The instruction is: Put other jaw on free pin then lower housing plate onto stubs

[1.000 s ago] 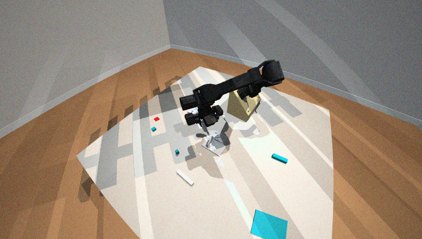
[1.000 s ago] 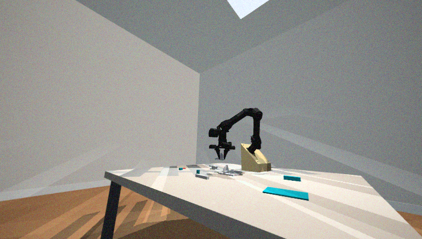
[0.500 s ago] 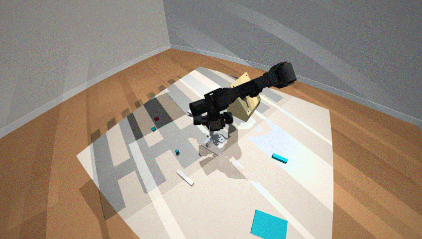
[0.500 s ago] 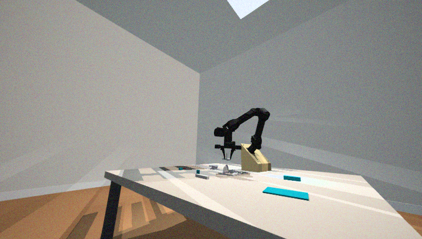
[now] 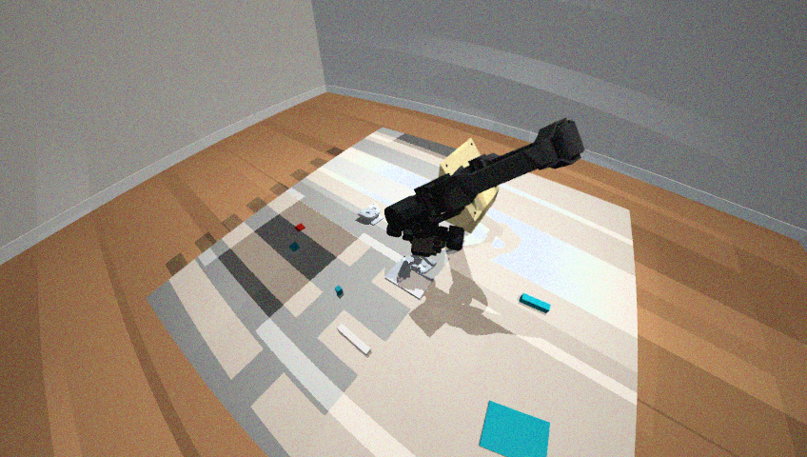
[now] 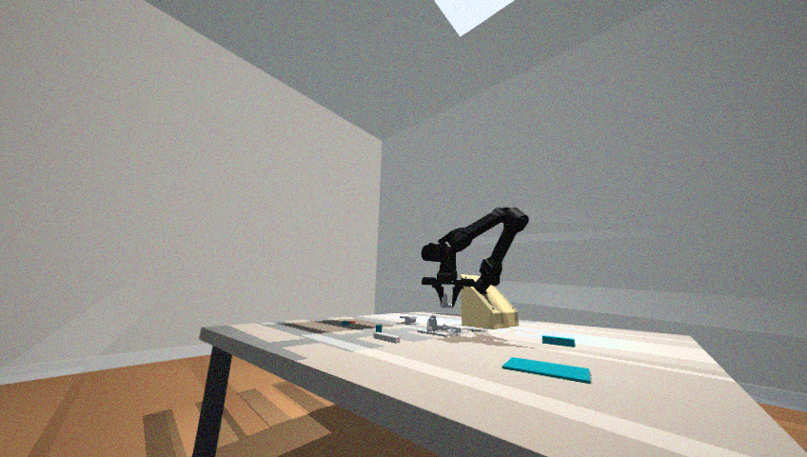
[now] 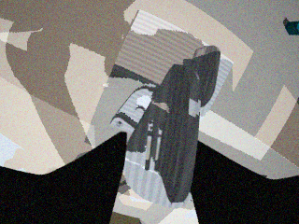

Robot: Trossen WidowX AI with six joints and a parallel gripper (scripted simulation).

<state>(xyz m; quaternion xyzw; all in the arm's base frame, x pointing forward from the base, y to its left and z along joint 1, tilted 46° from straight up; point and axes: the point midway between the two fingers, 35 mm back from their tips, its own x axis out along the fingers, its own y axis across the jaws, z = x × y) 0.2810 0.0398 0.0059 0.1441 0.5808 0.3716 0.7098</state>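
Note:
My gripper (image 6: 447,305) (image 7: 155,141) is shut on a grey jaw (image 6: 444,299) (image 7: 182,131), which hangs down lengthwise between the fingers. It is held above the table, clear of the base. The pale base plate (image 5: 419,291) (image 7: 144,23) lies on the table below the gripper. The other jaw (image 6: 432,324) (image 7: 135,111) is on the base; the held jaw partly covers this area in the wrist view. The free pin and the gear teeth cannot be made out. A small pale piece with holes, apparently the housing plate (image 5: 368,213) (image 6: 407,320), lies apart beyond the base.
A white bar (image 5: 353,339) (image 6: 386,337), a small teal block (image 5: 338,289) (image 7: 292,28), a longer teal block (image 5: 534,303) (image 6: 558,341) and a flat teal square (image 5: 515,428) (image 6: 546,369) lie around. A red chip (image 5: 300,227) lies left. The yellow arm mount (image 6: 481,308) stands behind.

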